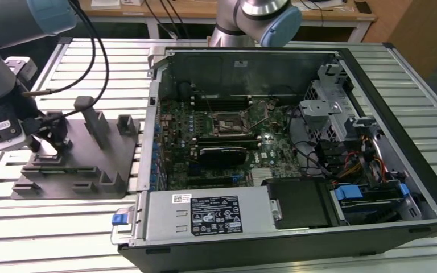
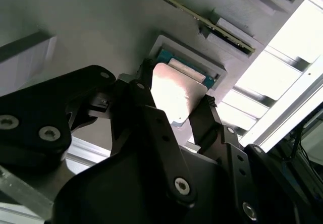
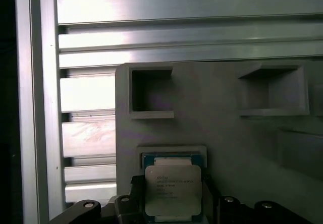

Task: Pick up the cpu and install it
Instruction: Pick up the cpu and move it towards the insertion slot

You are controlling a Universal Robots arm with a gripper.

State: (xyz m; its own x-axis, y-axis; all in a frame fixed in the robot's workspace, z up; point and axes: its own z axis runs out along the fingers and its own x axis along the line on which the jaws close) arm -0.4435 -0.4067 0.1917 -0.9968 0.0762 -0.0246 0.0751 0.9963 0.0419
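Cpu [image 2: 177, 98] in the grip: clamped edge to edge between the two black fingers [image 2: 202, 120] of the gripper [image 2: 175, 87], jaws closed on it, silver top facing out. Held right at its square seat [image 3: 173, 158] on the grey fixture [image 1: 89, 170], out on the exterior view's left. Looks tipped up from the recess in the second wrist view, though hard to say whether fully clear of it.

So, pick-up about done, by the look of it. Carry and install not yet done: well apart from the socket [image 1: 229, 121], out in the middle of the motherboard [image 1: 275, 151] inside the open computer case [image 1: 249, 71]. Roughly a third of the way, at a guess.

Quick count: one cpu, one gripper with two fingers, one grey fixture, one computer case, one socket. On the fixture in the first wrist view, two empty square pockets [image 3: 151, 90] beyond the seat, plus that one seat.
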